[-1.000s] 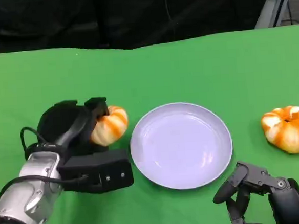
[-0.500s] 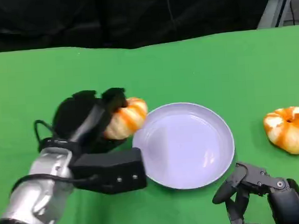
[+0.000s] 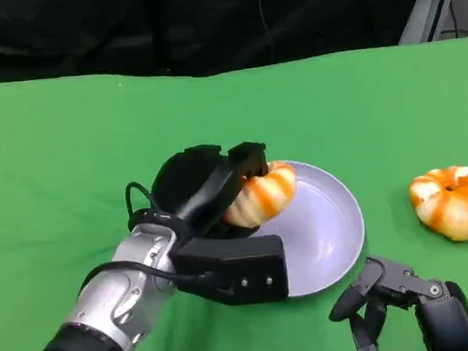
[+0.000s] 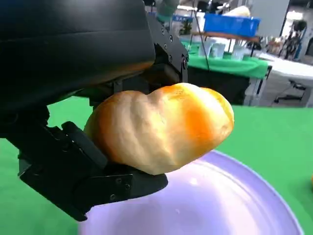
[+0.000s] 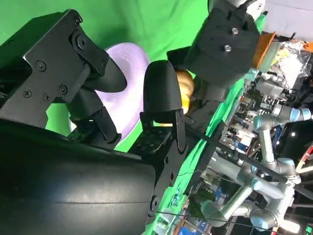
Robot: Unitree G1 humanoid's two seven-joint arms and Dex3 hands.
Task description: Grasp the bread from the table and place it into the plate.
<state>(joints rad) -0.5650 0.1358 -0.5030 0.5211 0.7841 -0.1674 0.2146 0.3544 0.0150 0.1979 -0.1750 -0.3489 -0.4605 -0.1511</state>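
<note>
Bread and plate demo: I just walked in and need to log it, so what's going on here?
The robot's left hand holds a round orange-and-white bread above the left part of a pale purple plate; in the left wrist view the bread is above the plate, not resting on it. The right hand sits near the table's front edge, holding nothing. A second bread lies on the green table to the plate's right.
</note>
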